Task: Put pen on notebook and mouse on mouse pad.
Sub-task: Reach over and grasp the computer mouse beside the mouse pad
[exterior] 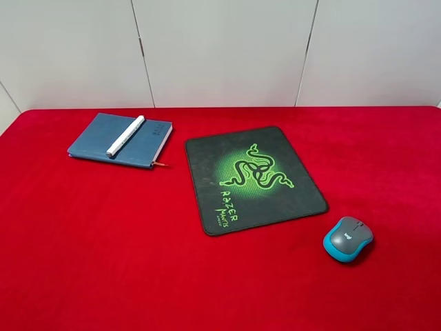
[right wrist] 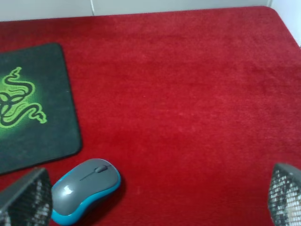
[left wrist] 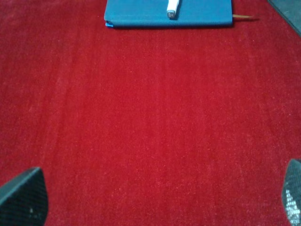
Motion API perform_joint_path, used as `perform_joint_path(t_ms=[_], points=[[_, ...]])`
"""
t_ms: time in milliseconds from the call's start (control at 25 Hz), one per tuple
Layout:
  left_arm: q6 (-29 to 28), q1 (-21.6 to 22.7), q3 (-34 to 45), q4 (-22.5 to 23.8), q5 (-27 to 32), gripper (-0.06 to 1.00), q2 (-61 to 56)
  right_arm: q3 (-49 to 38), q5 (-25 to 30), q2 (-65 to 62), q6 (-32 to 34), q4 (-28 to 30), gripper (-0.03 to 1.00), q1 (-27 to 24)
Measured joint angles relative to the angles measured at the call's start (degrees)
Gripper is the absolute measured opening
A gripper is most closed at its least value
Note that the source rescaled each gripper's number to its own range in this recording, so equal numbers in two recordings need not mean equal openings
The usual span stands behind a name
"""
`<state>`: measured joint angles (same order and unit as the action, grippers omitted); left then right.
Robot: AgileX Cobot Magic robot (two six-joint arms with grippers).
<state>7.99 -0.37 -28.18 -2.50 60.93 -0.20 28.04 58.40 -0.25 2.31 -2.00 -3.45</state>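
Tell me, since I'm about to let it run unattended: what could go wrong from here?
1. The mouse is rounded and smooth, on the cloth just off a corner of the mouse pad; the open right hand could squeeze it out sideways.
2. Dragging it might catch the pad's edge.
3. The pen lies loose on the notebook; any bump from the left hand could roll it off.

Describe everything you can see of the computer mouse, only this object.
The mouse is small and rounded, with a grey top, bright teal-blue sides, a scroll wheel and a small pale logo; it looks like smooth plastic. It lies flat, right way up, on the red cloth, just off the near right corner of the mouse pad, not touching it. Nothing grips or covers it.
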Motion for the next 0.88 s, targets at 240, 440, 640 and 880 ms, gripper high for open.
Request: perform_joint_path(t_ms=[240, 440, 640, 880], points=[[0.0, 0.0, 0.0, 0.0, 0.0, 1.0, 0.0, 2.39, 0.0, 6.56, 0.0, -3.33, 1.0, 0.0], [0.0, 0.0, 0.0, 0.0, 0.0, 1.0, 0.0, 7.76, -0.73, 19.31, -0.59, -3.85, 1.0, 0.0], [0.0, 0.0, 0.0, 0.0, 0.0, 1.0, 0.0, 15.02, -1.17, 30.69, -2.31, -3.87, 1.0, 0.77], [0.0, 0.0, 0.0, 0.0, 0.0, 1.0, 0.0, 21.88, 2.85, 41.88, -1.97, -3.53, 1.0, 7.02]])
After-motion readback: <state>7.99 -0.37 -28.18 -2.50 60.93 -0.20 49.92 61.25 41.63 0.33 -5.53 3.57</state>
